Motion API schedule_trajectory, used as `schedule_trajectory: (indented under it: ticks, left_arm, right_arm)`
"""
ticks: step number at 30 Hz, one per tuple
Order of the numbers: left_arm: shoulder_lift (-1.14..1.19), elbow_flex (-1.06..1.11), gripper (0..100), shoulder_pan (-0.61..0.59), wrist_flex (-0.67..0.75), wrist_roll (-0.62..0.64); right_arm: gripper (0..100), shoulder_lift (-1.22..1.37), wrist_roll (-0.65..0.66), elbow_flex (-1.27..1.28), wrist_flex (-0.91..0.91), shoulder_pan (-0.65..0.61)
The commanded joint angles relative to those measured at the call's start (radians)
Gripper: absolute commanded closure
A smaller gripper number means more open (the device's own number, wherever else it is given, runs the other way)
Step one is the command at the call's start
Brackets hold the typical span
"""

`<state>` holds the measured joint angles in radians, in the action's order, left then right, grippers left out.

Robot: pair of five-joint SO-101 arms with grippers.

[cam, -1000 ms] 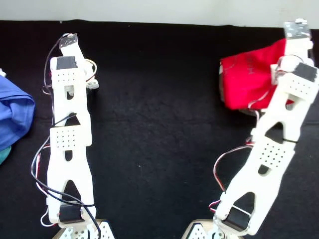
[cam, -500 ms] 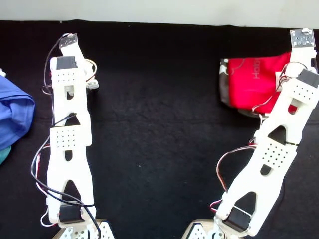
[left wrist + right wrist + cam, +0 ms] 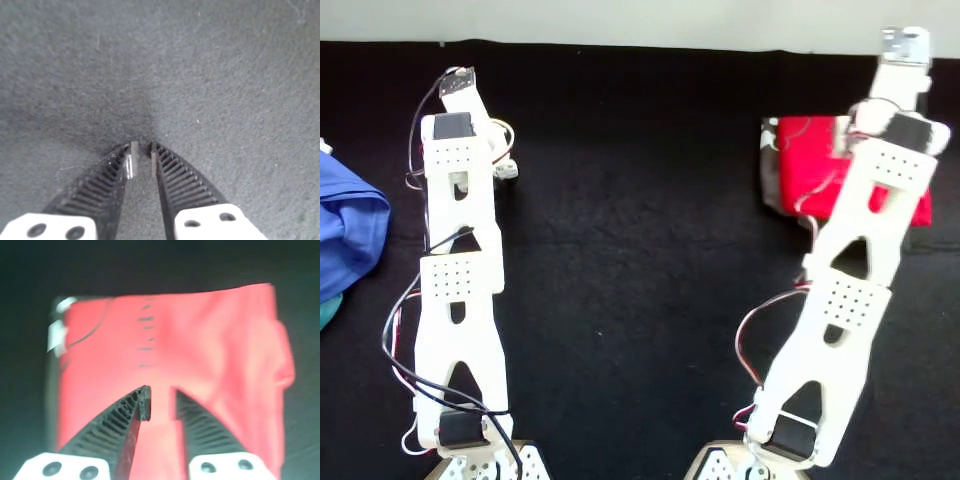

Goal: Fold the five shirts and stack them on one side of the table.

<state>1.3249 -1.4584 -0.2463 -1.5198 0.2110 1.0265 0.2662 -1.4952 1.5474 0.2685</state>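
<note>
A folded red shirt lies flat at the table's far right, on top of a darker folded garment whose grey edge shows beside it. The right arm stretches over this stack. In its wrist view my right gripper hovers just above the red shirt, slightly open, with nothing between its fingers. A crumpled blue shirt sits at the left edge, with a bit of teal cloth below it. My left gripper points at the bare black table cover, shut and empty.
The left arm stretches forward over the table on the left side. The black table cover between the two arms is open room. A pale wall runs along the far table edge.
The right gripper has let go of the red shirt, which now lies flat and square on the stack. The right arm swung back over it. The left arm stayed still.
</note>
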Motion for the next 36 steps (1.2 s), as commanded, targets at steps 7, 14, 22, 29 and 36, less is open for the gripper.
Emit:
schedule_trajectory:
  ticks: [7,14,22,29,36]
  left_arm:
    - [-0.001,-0.021,93,0.008,0.023,0.009]
    - [-0.001,-0.021,93,0.008,0.023,0.009]
    - [0.001,-0.021,93,0.008,0.023,0.009]
    - [0.001,-0.021,93,0.008,0.023,0.009]
    - [0.001,-0.021,93,0.008,0.023,0.009]
  right_arm:
    - [99.1,0.091,0.023,-0.047,0.124,-0.019]
    - [99.1,0.11,0.018,-0.194,0.137,-0.021]
    - [98.9,-0.142,0.018,-0.269,0.219,-0.044]
    - [98.9,-0.374,-0.037,-0.24,0.222,-0.048]
    - [98.9,-0.843,-0.138,0.315,0.222,-0.111]
